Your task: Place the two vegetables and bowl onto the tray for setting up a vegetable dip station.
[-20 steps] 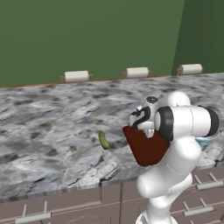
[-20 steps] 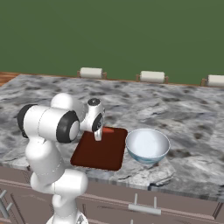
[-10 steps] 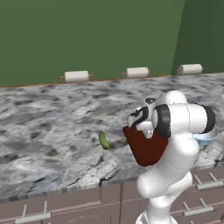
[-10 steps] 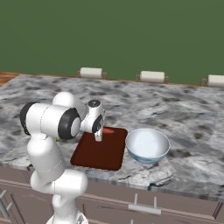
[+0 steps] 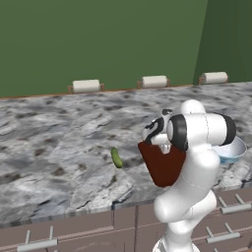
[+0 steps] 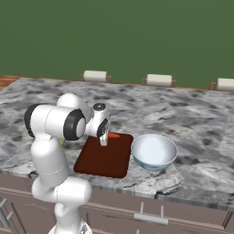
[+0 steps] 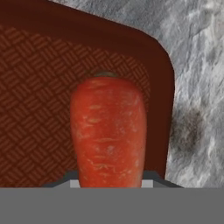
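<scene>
The grey marbled stone counter [image 6: 192,116] carries a flat dark reddish-brown rectangular tray [image 6: 103,160] near its front edge, and just right of the tray stands a small round pale bluish-grey bowl [image 6: 154,152], nothing seen inside it. A small orange-red carrot-like vegetable [image 7: 108,131] lies over the tray's far corner by the rim. The dark two-finger gripper [image 6: 104,140] points down at that corner; whether its jaws clasp the red piece cannot be told. A small elongated green cucumber-like piece [image 5: 116,157] lies on the counter, left of the tray and apart from it.
</scene>
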{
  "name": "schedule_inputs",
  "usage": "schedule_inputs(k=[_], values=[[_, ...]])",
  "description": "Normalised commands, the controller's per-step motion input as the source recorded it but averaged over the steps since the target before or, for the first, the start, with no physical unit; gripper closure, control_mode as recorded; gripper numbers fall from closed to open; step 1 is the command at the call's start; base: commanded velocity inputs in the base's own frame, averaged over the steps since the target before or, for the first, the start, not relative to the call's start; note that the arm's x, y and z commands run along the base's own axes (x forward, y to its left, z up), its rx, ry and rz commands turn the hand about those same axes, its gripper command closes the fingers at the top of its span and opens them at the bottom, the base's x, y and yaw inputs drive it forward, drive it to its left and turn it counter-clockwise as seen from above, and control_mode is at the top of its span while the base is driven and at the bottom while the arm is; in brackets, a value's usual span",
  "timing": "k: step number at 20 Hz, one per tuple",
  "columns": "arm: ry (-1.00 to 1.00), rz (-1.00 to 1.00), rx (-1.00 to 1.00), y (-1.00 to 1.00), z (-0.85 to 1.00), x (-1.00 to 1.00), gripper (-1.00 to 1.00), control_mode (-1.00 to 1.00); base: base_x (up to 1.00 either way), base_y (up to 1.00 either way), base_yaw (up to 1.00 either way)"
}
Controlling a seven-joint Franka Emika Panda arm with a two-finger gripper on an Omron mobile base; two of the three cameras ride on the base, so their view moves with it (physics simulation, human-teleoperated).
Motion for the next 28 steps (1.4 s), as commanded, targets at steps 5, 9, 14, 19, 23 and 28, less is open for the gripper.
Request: schedule_inputs(k=[5, 9, 14, 19, 23, 28], values=[[0.00, 0.00, 0.00, 0.00, -0.06, 0.06, 1.00, -1.00, 0.00, 0.00, 0.00], [0.00, 0.00, 0.00, 0.00, -0.13, 0.04, 1.00, -1.00, 0.00, 0.00, 0.00], [0.00, 0.00, 0.00, 0.00, -0.18, 0.04, 1.00, -1.00, 0.00, 0.00, 0.00], [0.00, 0.00, 0.00, 0.00, -0.02, 0.02, 1.00, -1.00, 0.00, 0.00, 0.00], [0.00, 0.00, 0.00, 0.00, 0.00, 0.00, 1.00, -1.00, 0.00, 0.00, 0.00], [0.00, 0.00, 0.00, 0.00, 0.00, 0.00, -1.00, -1.00, 0.00, 0.00, 0.00]])
